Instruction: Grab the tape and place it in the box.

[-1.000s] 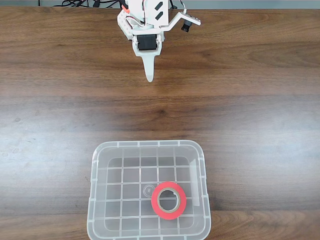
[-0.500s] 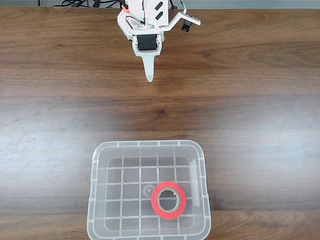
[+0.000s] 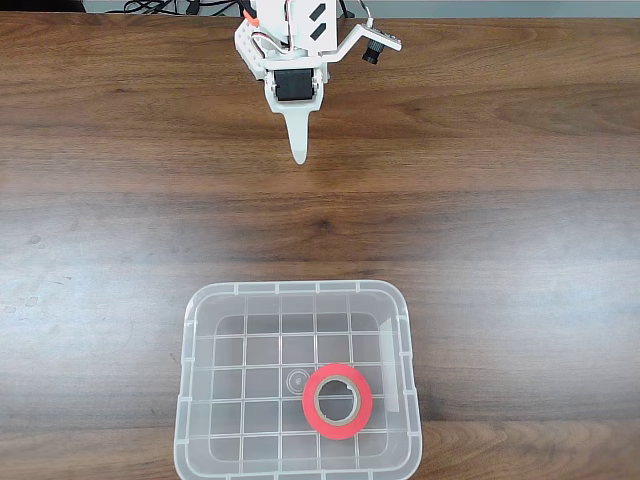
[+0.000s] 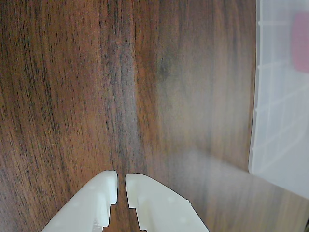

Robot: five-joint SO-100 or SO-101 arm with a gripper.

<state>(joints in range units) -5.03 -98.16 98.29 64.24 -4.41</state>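
1. Nearly closed, the white end effector [image 4: 121, 186] shows only a narrow slit between its two fingers in the wrist view and holds nothing; in the fixed view it [image 3: 297, 150] tapers to a single point at the far side of the bench, aimed toward the near edge.
2. Red-orange tape [image 3: 338, 400] lies flat on the grid-patterned bottom of the box, in the near right part of it, with the pale inner ring facing up.
3. In the wrist view the tape [image 4: 300, 41] is a blurred pink patch seen through the box wall at the right edge.
4. The clear plastic box [image 3: 190, 330] sits at the near edge of the bench in the fixed view, its near rim cut off by the frame; in the wrist view its [image 4: 270, 145] rounded corner fills the right side.
5. End effector and box are well apart, with bare dark wood between them.
6. The wooden bench [image 3: 500, 220] has grain running left to right in the fixed view.
7. Black cables [image 3: 160, 7] lie along the far edge, behind the arm.
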